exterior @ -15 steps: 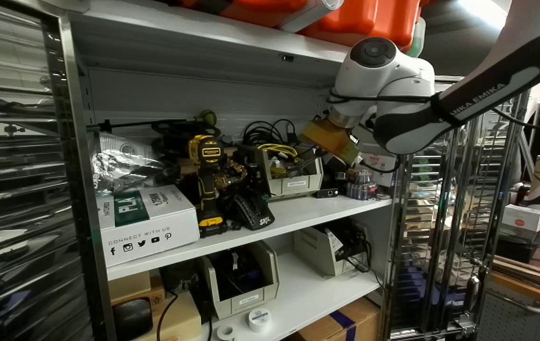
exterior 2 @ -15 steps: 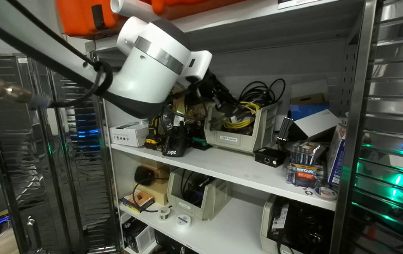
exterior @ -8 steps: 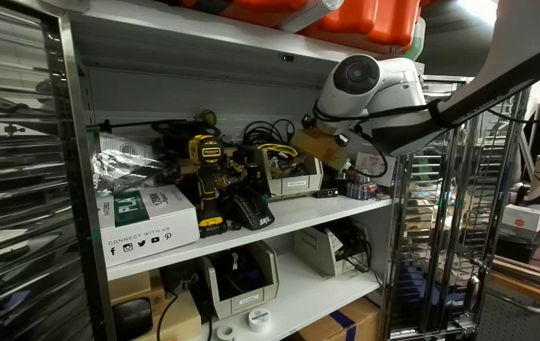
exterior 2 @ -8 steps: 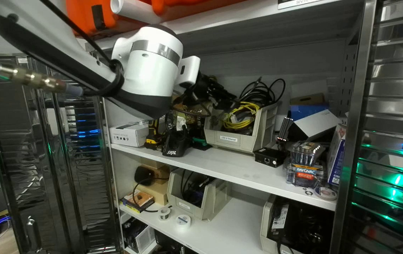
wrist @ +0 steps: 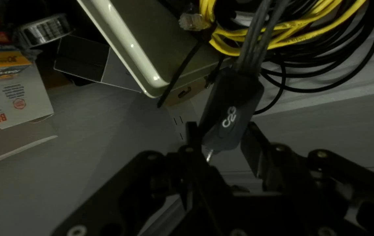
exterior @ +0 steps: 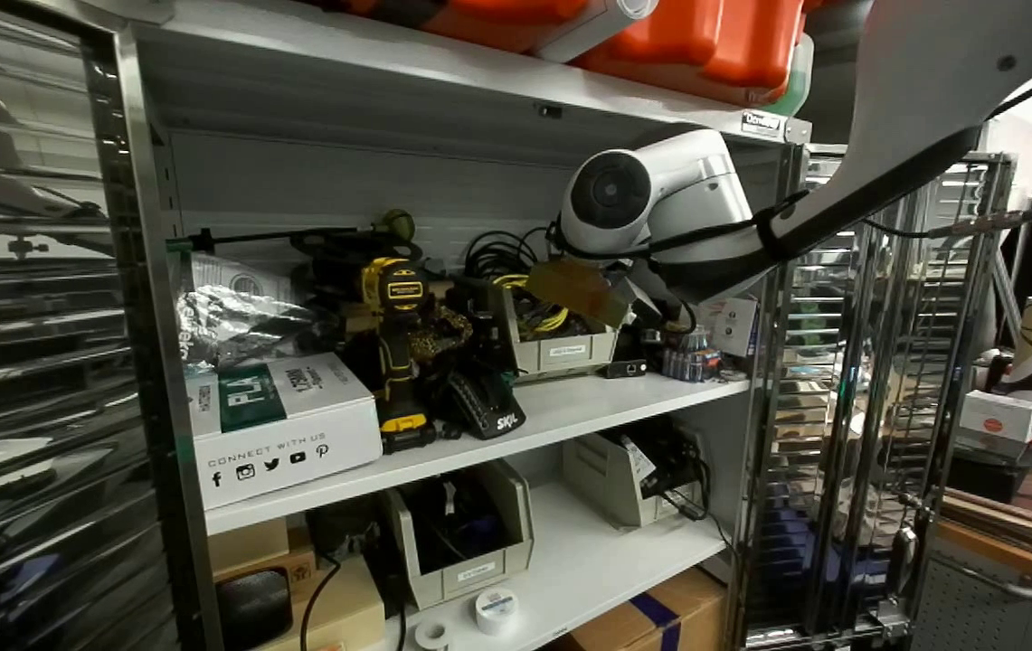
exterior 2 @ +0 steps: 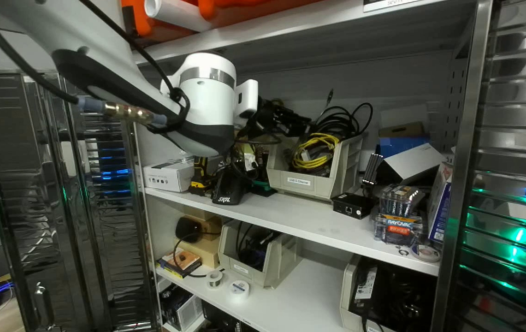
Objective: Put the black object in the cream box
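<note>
White shelf (exterior 2: 302,217) supports, in direct contact: printed white box (exterior: 285,432), upright yellow-black drill (exterior: 394,362), SKIL-marked black unit (exterior: 484,404), labelled cream bin (exterior 2: 321,186), small black box (exterior 2: 350,205), Rayovac pack (exterior 2: 395,229).

White, silver-banded arm (exterior 2: 207,103), black cable (exterior 2: 27,72), black fingers (wrist: 261,138).

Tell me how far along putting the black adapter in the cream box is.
Done: the black C2G adapter looks picked up, gripped in the claw. In hand: placing it; the claw hangs near the cream box with yellow cables, though whether directly over its opening I can't tell. Left: likely lowering it in and opening the claw, as it isn't released yet.
</note>
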